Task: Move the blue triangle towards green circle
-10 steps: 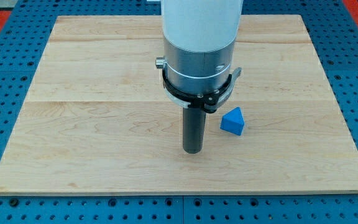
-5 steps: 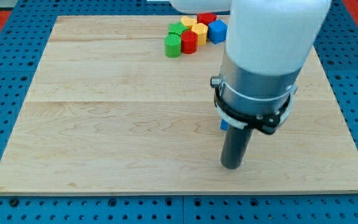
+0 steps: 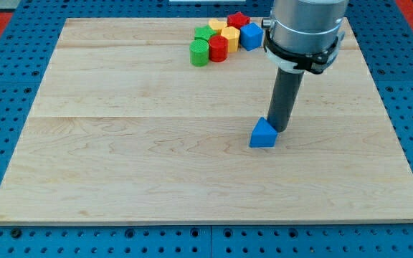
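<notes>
One blue triangle [image 3: 263, 134] touches our tip [image 3: 281, 130]; one green circle [image 3: 199, 52] heads roughly seven clustered blocks; we have no fingers.

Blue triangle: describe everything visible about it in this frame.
The blue triangle is a small solid block, uniformly bright blue with a matte finish; its material cannot be told. It rests flat on the wooden board, apex toward the view's top, right of the board's centre. My tip sits at its upper-right edge, apparently touching it. No other block is near; the green circle stands with the cluster far toward the view's top left.
</notes>
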You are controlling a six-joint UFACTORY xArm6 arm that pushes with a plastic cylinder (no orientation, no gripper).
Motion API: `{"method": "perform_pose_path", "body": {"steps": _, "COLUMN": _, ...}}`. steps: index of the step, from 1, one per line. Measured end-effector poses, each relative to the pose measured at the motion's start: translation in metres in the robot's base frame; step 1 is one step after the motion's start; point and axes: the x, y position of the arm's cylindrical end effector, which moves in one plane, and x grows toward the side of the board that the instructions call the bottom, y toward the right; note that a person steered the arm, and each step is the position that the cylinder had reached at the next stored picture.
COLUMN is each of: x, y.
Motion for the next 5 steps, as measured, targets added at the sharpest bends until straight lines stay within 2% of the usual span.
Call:
{"method": "perform_pose_path", "body": {"steps": 1, "x": 0.003, "y": 0.0}}
{"method": "perform_pose_path", "body": {"steps": 3, "x": 0.05, "y": -0.008}}
{"method": "perform_pose_path", "body": {"steps": 4, "x": 0.058, "y": -0.025}}
{"method": "perform_pose_path", "body": {"steps": 5, "x": 0.057, "y": -0.069}}
